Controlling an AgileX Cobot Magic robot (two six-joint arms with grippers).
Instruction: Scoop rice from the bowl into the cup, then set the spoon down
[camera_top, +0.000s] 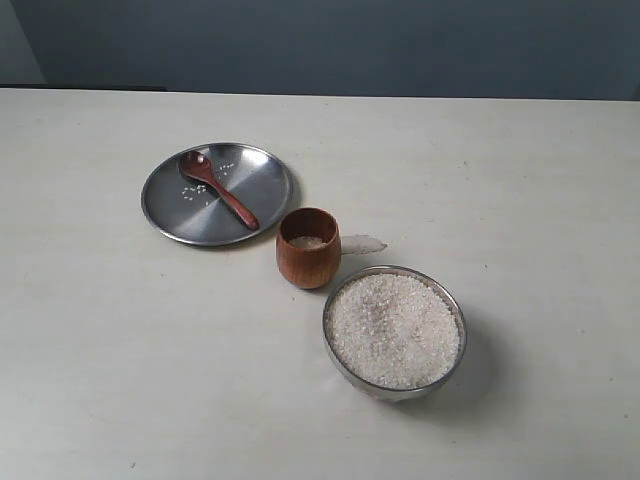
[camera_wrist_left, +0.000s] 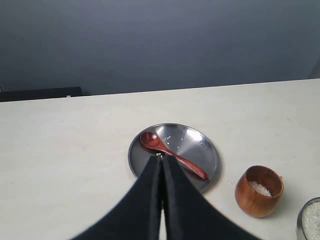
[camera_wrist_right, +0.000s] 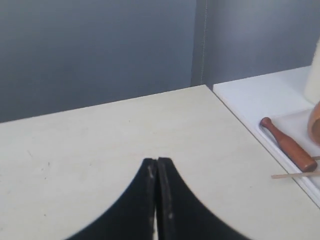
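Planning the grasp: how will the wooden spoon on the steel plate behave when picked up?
The spoon looks rigid and probably light: slim wood. Its glossy finish and tapering handle may let it slip when gripped. Lying on the smooth steel plate, it could skid or pivot if nudged.

The left gripper (camera_wrist_left: 161, 159) is looking all matte black, tapering down to a skinny point with a thin pale seam running up the middle, and the right gripper (camera_wrist_right: 157, 161) is showing the same black but blunter-tipped, flaring out in smooth curves, with tiny pale scuffs along its seam.
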